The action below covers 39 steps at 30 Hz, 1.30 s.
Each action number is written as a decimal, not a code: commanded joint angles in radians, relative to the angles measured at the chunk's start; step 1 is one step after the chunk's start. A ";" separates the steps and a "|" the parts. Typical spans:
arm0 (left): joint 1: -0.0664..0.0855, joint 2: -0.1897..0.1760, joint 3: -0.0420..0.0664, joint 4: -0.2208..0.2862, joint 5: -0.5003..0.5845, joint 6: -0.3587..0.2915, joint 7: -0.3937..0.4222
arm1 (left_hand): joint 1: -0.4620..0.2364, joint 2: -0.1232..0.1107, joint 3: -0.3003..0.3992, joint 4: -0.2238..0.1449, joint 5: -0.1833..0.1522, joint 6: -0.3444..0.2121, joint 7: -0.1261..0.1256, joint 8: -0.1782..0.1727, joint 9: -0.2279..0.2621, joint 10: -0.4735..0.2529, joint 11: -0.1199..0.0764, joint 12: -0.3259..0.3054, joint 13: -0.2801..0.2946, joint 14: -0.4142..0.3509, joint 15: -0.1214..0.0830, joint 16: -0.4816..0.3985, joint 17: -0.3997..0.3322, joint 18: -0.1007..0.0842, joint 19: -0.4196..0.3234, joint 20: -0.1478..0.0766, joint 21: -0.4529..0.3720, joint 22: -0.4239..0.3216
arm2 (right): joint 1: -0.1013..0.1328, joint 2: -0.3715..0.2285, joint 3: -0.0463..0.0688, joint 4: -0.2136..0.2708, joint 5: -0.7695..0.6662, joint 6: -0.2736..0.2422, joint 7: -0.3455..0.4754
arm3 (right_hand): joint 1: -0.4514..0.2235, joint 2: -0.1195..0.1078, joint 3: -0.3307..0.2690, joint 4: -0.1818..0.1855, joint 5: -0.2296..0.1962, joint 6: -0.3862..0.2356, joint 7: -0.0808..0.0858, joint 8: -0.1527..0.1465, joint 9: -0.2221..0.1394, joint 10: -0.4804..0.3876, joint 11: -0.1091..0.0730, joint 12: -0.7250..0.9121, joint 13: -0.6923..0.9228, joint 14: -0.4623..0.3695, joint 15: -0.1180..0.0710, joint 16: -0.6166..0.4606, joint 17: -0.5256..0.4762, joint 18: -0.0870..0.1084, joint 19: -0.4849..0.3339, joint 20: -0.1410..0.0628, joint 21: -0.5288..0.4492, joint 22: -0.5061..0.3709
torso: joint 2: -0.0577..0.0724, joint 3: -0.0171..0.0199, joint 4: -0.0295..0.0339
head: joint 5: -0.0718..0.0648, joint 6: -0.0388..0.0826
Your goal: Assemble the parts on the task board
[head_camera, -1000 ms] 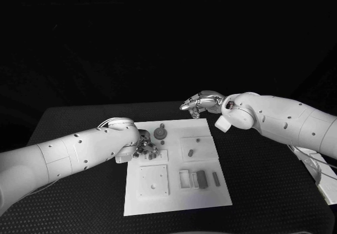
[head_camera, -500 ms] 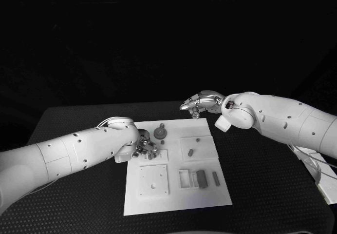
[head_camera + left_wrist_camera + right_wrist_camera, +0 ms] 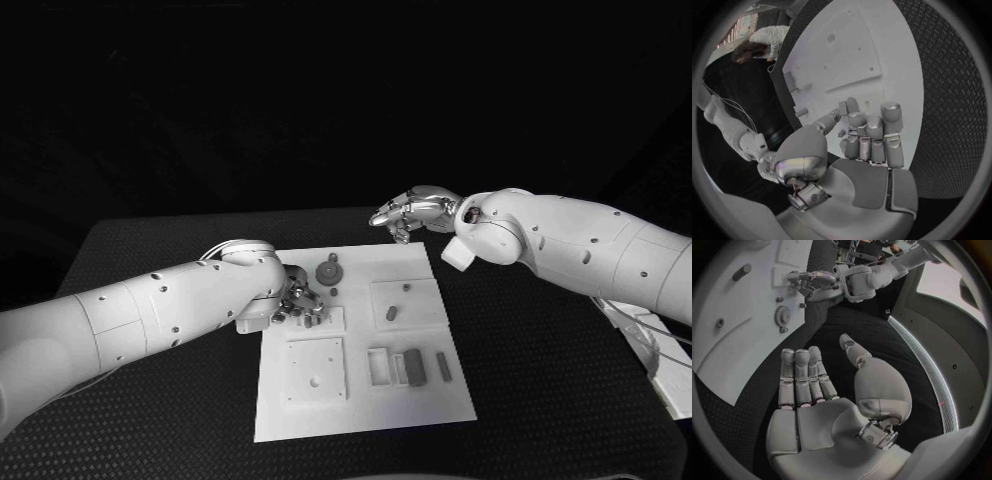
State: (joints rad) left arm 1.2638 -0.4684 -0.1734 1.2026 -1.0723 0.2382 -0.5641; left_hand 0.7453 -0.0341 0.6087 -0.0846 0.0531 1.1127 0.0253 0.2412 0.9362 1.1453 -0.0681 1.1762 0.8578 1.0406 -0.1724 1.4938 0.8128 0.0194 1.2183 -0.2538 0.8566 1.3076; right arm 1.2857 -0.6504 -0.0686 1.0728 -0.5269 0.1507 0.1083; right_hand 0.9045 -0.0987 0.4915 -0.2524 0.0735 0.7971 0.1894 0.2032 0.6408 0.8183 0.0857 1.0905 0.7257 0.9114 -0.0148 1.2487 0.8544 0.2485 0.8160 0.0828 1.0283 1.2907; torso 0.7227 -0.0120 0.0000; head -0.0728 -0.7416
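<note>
Several small grey parts (image 3: 414,366) lie on the white task board (image 3: 361,410) in the middle of the black counter (image 3: 173,420), with a gear (image 3: 330,272) near its far edge. Your left robot hand (image 3: 299,304) hovers low over the board's left side, fingers curled; whether it holds anything you cannot tell. Your right robot hand (image 3: 408,213) hangs beyond the far edge, fingers apart, empty. Descend carelessly and the left fingers may knock neighbouring pieces askew.
</note>
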 commanded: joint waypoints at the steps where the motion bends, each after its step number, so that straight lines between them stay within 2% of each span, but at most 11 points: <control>1: -0.006 0.001 -0.004 -0.005 -0.007 0.011 -0.010 | 0.004 0.010 -0.003 -0.010 -0.004 -0.011 0.016 0.003 0.002 -0.002 -0.002 0.000 0.002 -0.004 -0.001 0.005 0.001 0.074 -0.004 -0.012 0.003 0.020 | 0.000 0.000 0.000 0.002 -0.003 0.015 0.004 | -0.006 0.002 0.003 0.002 -0.006 -0.001 0.005 -0.006 -0.001 -0.004 0.001 0.007 -0.002 -0.010 0.000 0.006 -0.002 0.013 0.004 0.004 -0.005 0.001 | 0.000 0.0005 -0.0003 | 0.001 0.000; 7: -0.006 0.001 -0.004 -0.008 -0.007 0.009 -0.010 | 0.018 0.021 -0.005 -0.035 -0.003 -0.011 0.015 0.006 0.002 -0.002 -0.003 0.000 0.001 -0.004 -0.002 0.005 0.000 0.074 -0.005 -0.012 0.005 0.020 | 0.000 0.000 0.000 0.002 -0.003 0.015 0.004 | -0.006 0.002 0.003 0.002 -0.006 -0.001 0.005 -0.006 -0.001 -0.004 0.001 0.007 -0.002 -0.010 0.000 0.006 -0.002 0.013 0.004 0.004 -0.005 0.001 | 0.000 0.0001 -0.0002 | 0.001 0.001; 11: -0.006 0.001 -0.004 -0.008 -0.007 0.010 -0.010 | 0.039 0.047 0.000 -0.068 -0.002 -0.009 0.014 0.011 0.003 -0.001 -0.004 0.000 0.000 -0.003 -0.003 0.005 0.000 0.074 -0.005 -0.012 0.007 0.019 | 0.000 0.001 0.000 0.002 -0.003 0.016 0.005 | -0.006 0.002 0.003 0.002 -0.006 -0.001 0.005 -0.005 -0.001 -0.004 0.001 0.007 -0.002 -0.010 0.000 0.006 -0.002 0.013 0.004 0.004 -0.005 0.001 | 0.000 0.0004 -0.0002 | 0.001 0.001; 15: -0.006 0.001 -0.005 -0.008 -0.007 0.003 -0.005 | 0.035 0.037 -0.006 -0.073 -0.002 -0.009 0.014 0.013 0.003 -0.001 -0.004 0.000 0.000 -0.003 -0.003 0.005 -0.001 0.072 -0.005 -0.011 0.007 0.019 | 0.000 0.001 0.000 0.002 -0.003 0.015 0.005 | -0.006 0.002 0.003 0.002 -0.006 -0.001 0.005 -0.005 -0.001 -0.004 0.001 0.007 -0.002 -0.010 0.000 0.006 -0.002 0.013 0.004 0.004 -0.006 0.001 | 0.000 0.0000 -0.0001 | 0.001 0.001; 23: -0.006 0.002 -0.004 -0.013 -0.010 -0.029 -0.001 | 0.049 0.049 0.002 -0.085 -0.003 -0.007 0.012 0.017 0.003 0.002 -0.005 0.000 -0.001 -0.001 -0.004 0.005 -0.002 0.073 -0.002 -0.012 0.007 0.018 | 0.000 0.001 0.000 0.002 -0.003 0.015 0.005 | -0.006 0.002 0.003 0.002 -0.006 -0.001 0.005 -0.005 -0.001 -0.004 0.001 0.007 -0.002 -0.010 0.000 0.006 -0.002 0.013 0.004 0.004 -0.006 0.001 | 0.000 -0.0002 -0.0005 | 0.002 0.001; 30: -0.006 0.002 -0.004 -0.015 -0.016 -0.048 0.004 | 0.049 0.046 0.000 -0.086 -0.003 -0.006 0.012 0.018 0.004 0.003 -0.005 0.001 -0.001 0.000 -0.004 0.005 -0.002 0.073 -0.001 -0.012 0.008 0.018 | 0.000 0.001 0.000 0.003 -0.003 0.015 0.005 | -0.006 0.002 0.003 0.003 -0.006 -0.001 0.006 -0.005 -0.001 -0.004 0.001 0.007 -0.003 -0.010 0.000 0.006 -0.002 0.013 0.004 0.004 -0.006 0.001 | 0.000 0.0001 -0.0005 | 0.002 0.001; 33: -0.006 0.002 -0.004 -0.016 -0.016 -0.045 0.005 | 0.044 0.040 -0.003 -0.084 -0.003 -0.005 0.012 0.019 0.004 0.004 -0.005 0.000 -0.002 0.001 -0.004 0.005 -0.002 0.072 0.000 -0.012 0.008 0.017 | 0.000 0.001 0.000 0.003 -0.003 0.015 0.005 | -0.006 0.002 0.003 0.003 -0.006 -0.001 0.006 -0.005 -0.001 -0.004 0.001 0.007 -0.003 -0.010 0.000 0.006 -0.002 0.013 0.004 0.004 -0.006 0.001 | 0.000 0.0002 -0.0007 | 0.002 0.000; 39: -0.006 0.001 -0.004 -0.015 -0.015 -0.027 0.003 | 0.007 -0.011 -0.021 -0.053 -0.004 -0.008 0.012 0.020 0.002 0.005 -0.005 -0.002 -0.004 0.002 -0.004 0.004 -0.004 0.071 0.000 -0.012 0.005 0.015 | 0.000 0.000 0.000 0.003 -0.003 0.015 0.005 | -0.006 0.002 0.003 0.003 -0.006 -0.001 0.006 -0.005 -0.001 -0.004 0.001 0.008 -0.003 -0.010 0.000 0.006 -0.002 0.013 0.004 0.004 -0.006 0.001 | 0.000 0.0002 -0.0008 | 0.002 0.000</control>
State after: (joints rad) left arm 1.2626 -0.4669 -0.1740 1.1934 -1.0715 0.2189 -0.5541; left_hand 0.7638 -0.0257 0.5867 -0.1417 0.0457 1.1101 0.0275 0.2668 0.9410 1.1453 -0.0682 1.1762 0.8552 1.0393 -0.1669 1.4937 0.8104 0.0193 1.2167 -0.2516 0.8606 1.3074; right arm 1.2857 -0.6500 -0.0687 1.0736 -0.5269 0.1515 0.1075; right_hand 0.9045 -0.0987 0.4915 -0.2524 0.0735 0.7940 0.1873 0.2032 0.6410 0.8183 0.0857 1.0946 0.7238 0.9089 -0.0171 1.2487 0.8535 0.2485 0.8159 0.0829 1.0283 1.2907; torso 0.7230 -0.0119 -0.0005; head -0.0706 -0.7414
